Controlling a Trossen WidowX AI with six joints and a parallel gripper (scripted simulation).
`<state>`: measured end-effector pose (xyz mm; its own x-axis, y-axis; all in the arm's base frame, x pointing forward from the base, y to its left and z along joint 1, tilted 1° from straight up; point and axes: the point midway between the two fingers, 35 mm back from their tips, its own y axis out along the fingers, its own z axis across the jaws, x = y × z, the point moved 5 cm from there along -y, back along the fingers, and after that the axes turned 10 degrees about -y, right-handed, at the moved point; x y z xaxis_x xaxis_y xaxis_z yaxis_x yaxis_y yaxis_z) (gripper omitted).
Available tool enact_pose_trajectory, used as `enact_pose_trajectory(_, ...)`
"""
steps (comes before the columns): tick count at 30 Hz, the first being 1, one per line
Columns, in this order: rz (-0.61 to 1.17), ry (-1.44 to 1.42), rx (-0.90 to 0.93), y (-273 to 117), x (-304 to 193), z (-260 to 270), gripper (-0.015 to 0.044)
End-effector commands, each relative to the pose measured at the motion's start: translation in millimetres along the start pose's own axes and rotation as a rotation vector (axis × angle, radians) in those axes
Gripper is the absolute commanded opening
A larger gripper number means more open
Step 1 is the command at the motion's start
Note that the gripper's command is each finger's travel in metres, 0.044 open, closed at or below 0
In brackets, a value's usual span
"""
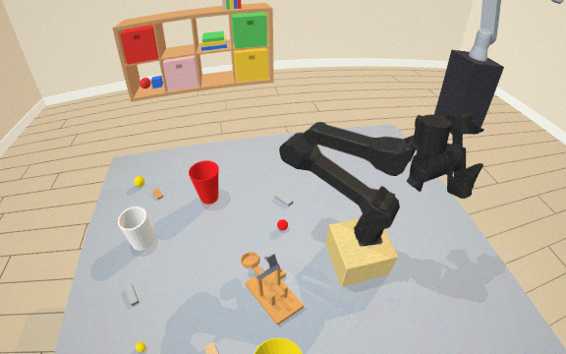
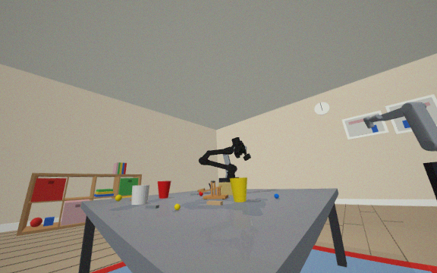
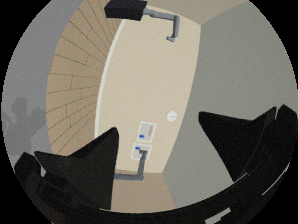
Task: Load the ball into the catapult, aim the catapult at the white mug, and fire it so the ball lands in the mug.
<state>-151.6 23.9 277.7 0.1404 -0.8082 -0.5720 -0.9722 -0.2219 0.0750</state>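
Observation:
The orange catapult (image 1: pixel 289 311) (image 2: pixel 215 197) stands on the table, its round launch cup (image 1: pixel 251 260) at the end away from the camera in the top view. I see no ball in that cup. The white mug (image 1: pixel 138 231) (image 2: pixel 139 195) stands upright at the left. A red ball (image 1: pixel 282 224) (image 2: pixel 201 193) lies between the catapult and the grey block. Yellow balls (image 1: pixel 139 181) (image 1: pixel 141 347) lie beyond the mug and at the near edge of that view. A blue ball (image 2: pixel 276 196) shows at the right. My gripper (image 1: pixel 443 182) (image 3: pixel 159 122) is open and empty, high and far from them all.
A red cup (image 1: pixel 205 184) (image 2: pixel 164 189) stands near the mug. A yellow cup (image 1: pixel 278 348) (image 2: pixel 239 190) stands near the catapult. Small blocks (image 1: pixel 158 194) (image 1: pixel 283 200) (image 1: pixel 132 295) (image 1: pixel 211 349) lie around. My arm's base sits on a wooden block (image 1: pixel 367 265).

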Motion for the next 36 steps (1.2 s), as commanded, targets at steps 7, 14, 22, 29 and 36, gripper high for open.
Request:
enact_pose_trajectory(7, 0.108, 0.081, 0.132, -3, -22, 18, 0.044)
enact_pose_trajectory(14, 0.249, 0.193, 0.287, -13, -48, 41, 0.044)
enact_pose_trajectory(22, 0.416, 0.324, 0.45, -33, -74, 66, 0.044)
enact_pose_trajectory(29, 0.574, 0.44, 0.593, -60, -94, 88, 0.044)
enact_pose_trajectory(36, 0.734, 0.562, 0.726, -92, -109, 107, 0.044)
